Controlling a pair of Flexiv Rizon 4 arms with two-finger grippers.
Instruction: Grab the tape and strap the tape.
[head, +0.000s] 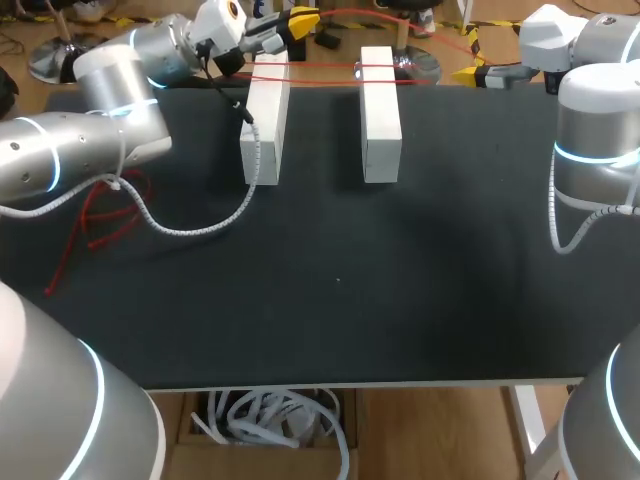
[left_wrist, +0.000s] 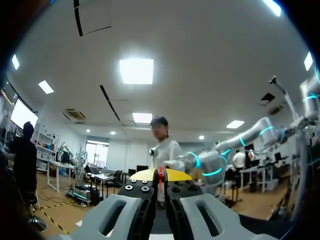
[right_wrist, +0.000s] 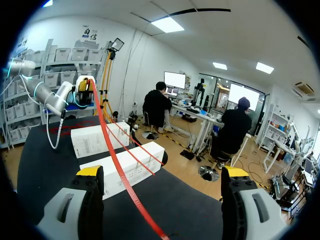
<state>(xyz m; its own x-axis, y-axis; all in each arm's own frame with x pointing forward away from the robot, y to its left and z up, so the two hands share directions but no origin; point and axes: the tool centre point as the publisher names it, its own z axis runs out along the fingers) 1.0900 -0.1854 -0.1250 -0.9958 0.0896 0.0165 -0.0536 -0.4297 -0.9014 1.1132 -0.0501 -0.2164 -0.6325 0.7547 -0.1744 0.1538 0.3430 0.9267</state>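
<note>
Two white boxes (head: 265, 120) (head: 380, 115) lie side by side at the far side of the black table (head: 330, 290). A thin red tape (head: 320, 68) is stretched across their far ends. My left gripper (head: 305, 20) hovers above the far end of the left box, shut on the red tape (left_wrist: 160, 176), which shows as a strip between its yellow tips. My right gripper (head: 472, 72) is beyond the table's far right, open. In the right wrist view the tape (right_wrist: 120, 175) runs from the left gripper (right_wrist: 85, 84) down between the wide-open fingers (right_wrist: 91, 172) without touching them; the right gripper (right_wrist: 162, 172) holds nothing.
A white coiled cable (head: 200, 225) from my left arm sags onto the table beside the left box. Loose red tape (head: 100, 215) lies on the left part of the table. The near half of the table holds nothing else.
</note>
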